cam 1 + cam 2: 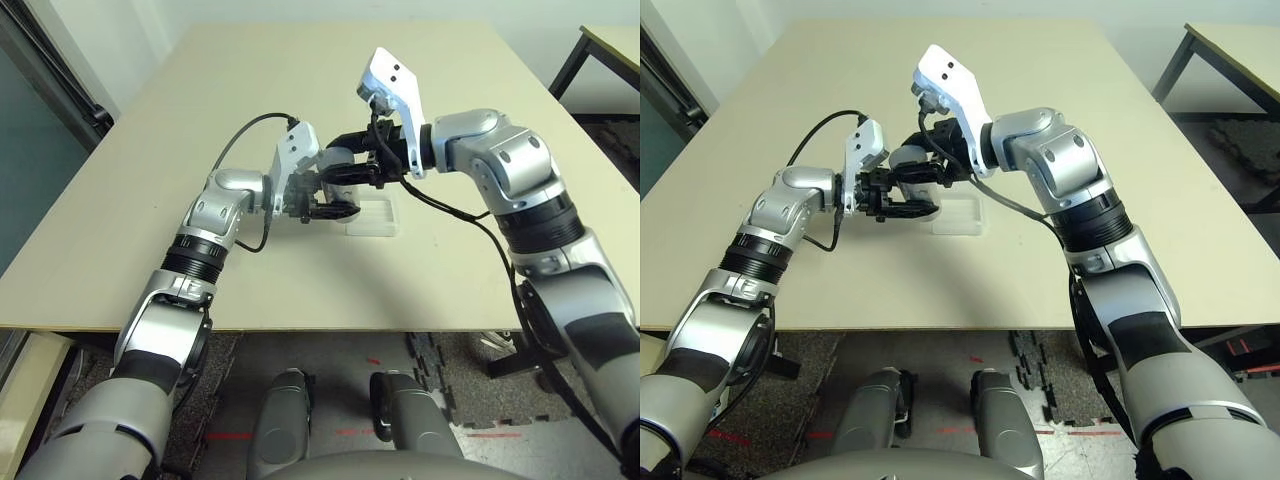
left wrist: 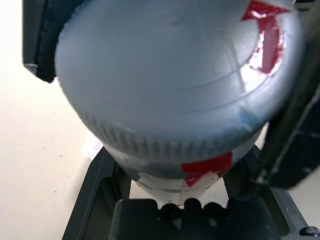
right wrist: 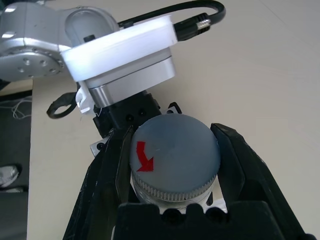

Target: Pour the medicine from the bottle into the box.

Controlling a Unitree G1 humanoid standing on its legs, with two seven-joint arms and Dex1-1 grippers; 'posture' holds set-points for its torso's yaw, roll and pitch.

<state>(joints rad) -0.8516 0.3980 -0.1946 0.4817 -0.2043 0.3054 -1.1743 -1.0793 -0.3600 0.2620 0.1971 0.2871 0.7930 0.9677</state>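
The bottle point(image 2: 175, 90) is silvery-grey with red-and-white label patches and a ribbed grey cap point(image 3: 172, 150) that bears a red arrow. It is held above the middle of the table. My left gripper point(image 1: 895, 205) is shut on the bottle's body from the left. My right gripper point(image 3: 172, 135) reaches in from the right and is shut on the cap, one black finger point(image 3: 107, 175) on each side. The box point(image 1: 372, 215), shallow and of clear plastic, lies on the table just right of and below both grippers.
The beige table point(image 1: 200, 120) stretches wide around the grippers, with its front edge point(image 1: 300, 328) near my body. A second table point(image 1: 610, 45) stands at the far right. A black cable point(image 1: 245, 135) loops off my left wrist.
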